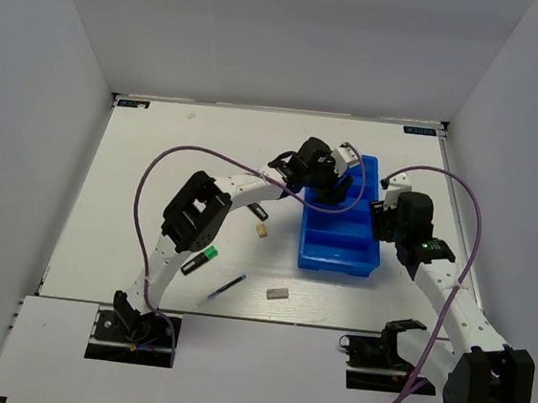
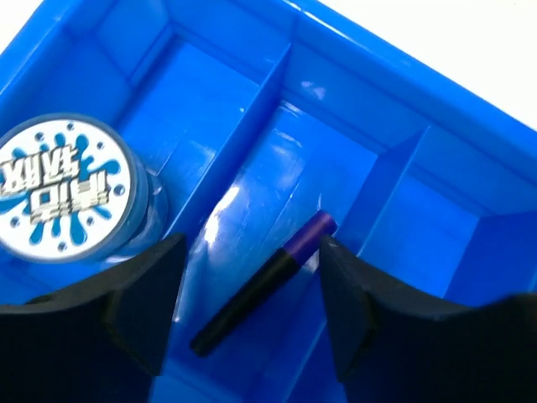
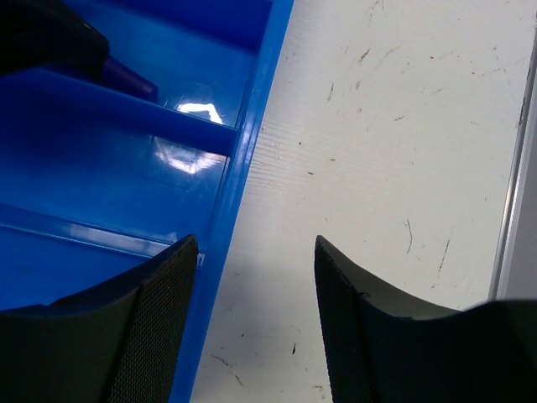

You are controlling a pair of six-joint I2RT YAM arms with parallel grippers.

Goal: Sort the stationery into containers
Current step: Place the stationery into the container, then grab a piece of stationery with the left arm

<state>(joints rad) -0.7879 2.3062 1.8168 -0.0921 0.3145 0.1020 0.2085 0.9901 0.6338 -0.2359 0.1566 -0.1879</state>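
Note:
The blue tray (image 1: 340, 257) sits right of the table's centre. My left gripper (image 1: 334, 175) hangs over its far end, open. In the left wrist view its fingertips (image 2: 252, 252) stand wide either side of a black highlighter with a purple end (image 2: 268, 281), which lies loose on a compartment floor. A round blue-white disc (image 2: 63, 189) rests in the neighbouring compartment. My right gripper (image 1: 392, 197) is open over the tray's right rim (image 3: 252, 134), with nothing between its fingers (image 3: 256, 252).
Loose on the table left of the tray lie a tan eraser (image 1: 262, 229), a green-ended highlighter (image 1: 199, 260), a dark-blue pen (image 1: 226, 288) and a grey eraser (image 1: 278, 294). White walls enclose the table on three sides.

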